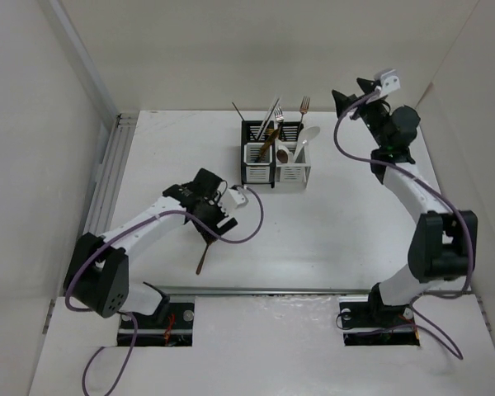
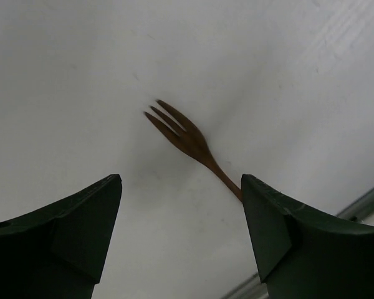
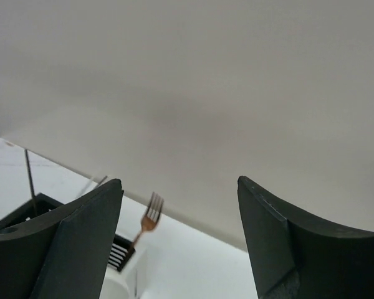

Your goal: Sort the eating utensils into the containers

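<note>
Brown fork [image 2: 186, 138] beneath left claw [image 2: 181, 182]

A brown fork [image 1: 201, 259] lies flat left of centre, while the joined containers [image 1: 274, 167] at upper centre hold upright cutlery [image 1: 307, 139].

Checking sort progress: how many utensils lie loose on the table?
1: a brown fork lying on the table, partly under the left arm. The arm could be hiding more.
</note>
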Robot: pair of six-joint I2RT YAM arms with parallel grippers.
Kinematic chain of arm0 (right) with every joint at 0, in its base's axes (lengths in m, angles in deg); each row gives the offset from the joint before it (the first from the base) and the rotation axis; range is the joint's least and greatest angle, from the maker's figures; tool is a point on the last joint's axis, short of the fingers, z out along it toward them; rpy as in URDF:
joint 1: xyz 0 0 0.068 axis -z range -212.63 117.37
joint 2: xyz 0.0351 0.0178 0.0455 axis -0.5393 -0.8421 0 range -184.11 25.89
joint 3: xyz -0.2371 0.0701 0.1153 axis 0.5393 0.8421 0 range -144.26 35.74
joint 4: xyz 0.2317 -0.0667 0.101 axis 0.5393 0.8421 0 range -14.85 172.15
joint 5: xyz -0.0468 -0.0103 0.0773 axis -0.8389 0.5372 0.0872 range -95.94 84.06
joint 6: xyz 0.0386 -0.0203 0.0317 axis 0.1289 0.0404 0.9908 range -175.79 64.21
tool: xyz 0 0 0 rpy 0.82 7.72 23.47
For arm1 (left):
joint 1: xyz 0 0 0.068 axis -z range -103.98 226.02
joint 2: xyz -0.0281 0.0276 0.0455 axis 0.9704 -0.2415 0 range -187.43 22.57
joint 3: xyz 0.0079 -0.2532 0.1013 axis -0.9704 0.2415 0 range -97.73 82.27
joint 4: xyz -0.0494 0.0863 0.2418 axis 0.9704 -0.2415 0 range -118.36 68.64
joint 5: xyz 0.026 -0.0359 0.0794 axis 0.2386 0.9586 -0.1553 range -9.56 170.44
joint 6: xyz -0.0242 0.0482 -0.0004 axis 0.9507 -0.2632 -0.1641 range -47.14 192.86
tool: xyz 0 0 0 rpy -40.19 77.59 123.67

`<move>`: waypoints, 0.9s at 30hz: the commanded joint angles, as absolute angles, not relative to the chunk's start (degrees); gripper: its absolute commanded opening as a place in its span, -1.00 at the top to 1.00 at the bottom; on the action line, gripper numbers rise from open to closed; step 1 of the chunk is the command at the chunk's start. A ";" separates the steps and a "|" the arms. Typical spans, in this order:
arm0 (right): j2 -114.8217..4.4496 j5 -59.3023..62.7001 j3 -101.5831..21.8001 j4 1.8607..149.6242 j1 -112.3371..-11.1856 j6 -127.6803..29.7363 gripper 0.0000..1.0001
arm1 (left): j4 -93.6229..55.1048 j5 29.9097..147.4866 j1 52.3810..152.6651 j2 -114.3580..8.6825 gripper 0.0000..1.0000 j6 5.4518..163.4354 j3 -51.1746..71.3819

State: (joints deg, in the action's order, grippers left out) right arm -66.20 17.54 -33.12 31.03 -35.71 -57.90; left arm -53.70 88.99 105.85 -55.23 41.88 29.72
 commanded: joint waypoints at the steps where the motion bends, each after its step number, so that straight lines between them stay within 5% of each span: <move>1: -58.68 5.06 -27.39 41.56 -36.14 -65.54 -0.59 | -64.07 85.10 107.49 -56.62 -0.48 45.69 29.09; 8: -41.54 -7.78 -21.49 57.03 -41.67 -70.37 -0.59 | -62.76 84.92 108.81 -54.26 -0.56 48.34 34.10; 19: -12.09 -19.12 -9.52 70.99 -47.84 -69.76 -0.61 | -54.59 84.31 109.33 -60.92 -0.40 48.69 38.15; 24: -4.61 -22.64 -10.14 76.98 -47.84 -69.23 -0.61 | -52.04 85.01 109.33 -62.16 -0.20 48.69 40.34; 27: -3.47 -25.45 -12.50 78.84 -47.84 -69.23 -0.61 | -51.33 84.22 109.33 -64.35 0.31 48.17 41.76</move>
